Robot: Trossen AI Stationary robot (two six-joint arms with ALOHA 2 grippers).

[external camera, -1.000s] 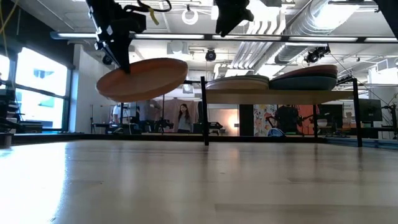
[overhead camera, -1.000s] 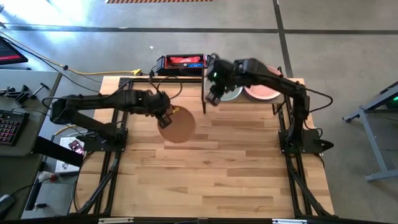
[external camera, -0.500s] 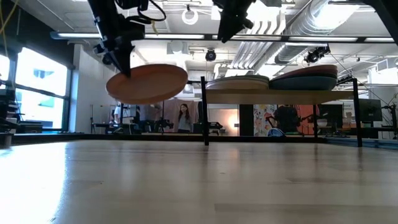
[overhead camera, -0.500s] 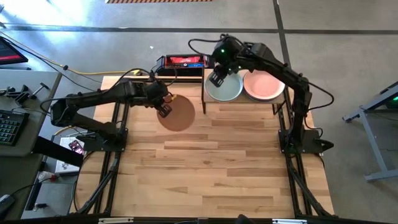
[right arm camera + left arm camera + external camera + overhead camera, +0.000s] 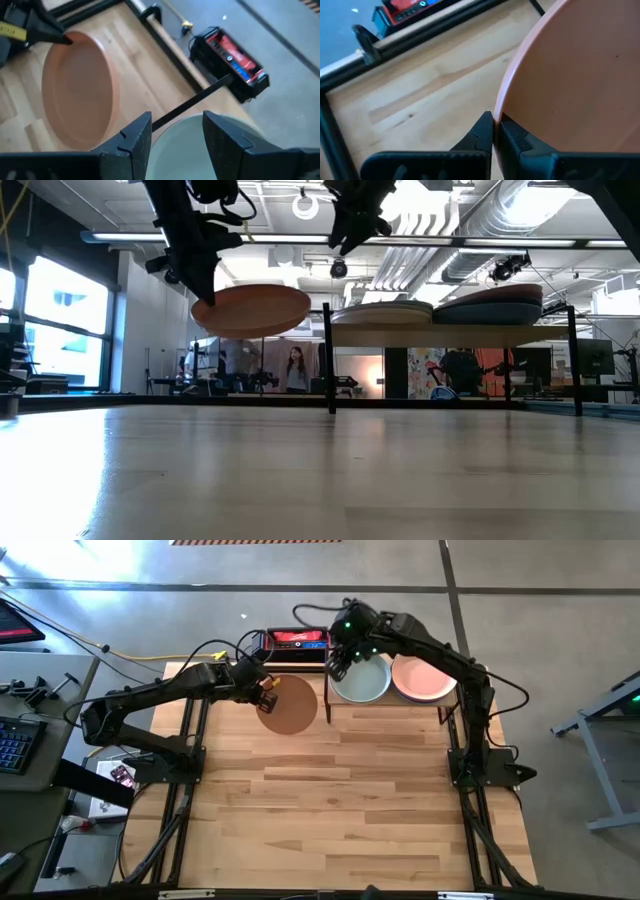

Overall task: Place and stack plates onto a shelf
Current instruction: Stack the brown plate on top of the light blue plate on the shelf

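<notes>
Left claw (image 5: 493, 131) is pinching the near rim of the tan plate (image 5: 289, 705), holding it level in the air above the tabletop (image 5: 340, 810), just beside the shelf (image 5: 450, 334). The grip is only on the edge, so the plate is likely to tilt or slip out if the arm is swinging fast. Its far edge is sitting close to the shelf's black leg (image 5: 327, 360); going in too low would be knocking it. Farther back, right claw (image 5: 172, 131) is hanging open and empty over the sage green plate (image 5: 360, 681), with the pink plate (image 5: 424, 677) beside that. It is crowding the drop spot, risking a claw collision.
</notes>
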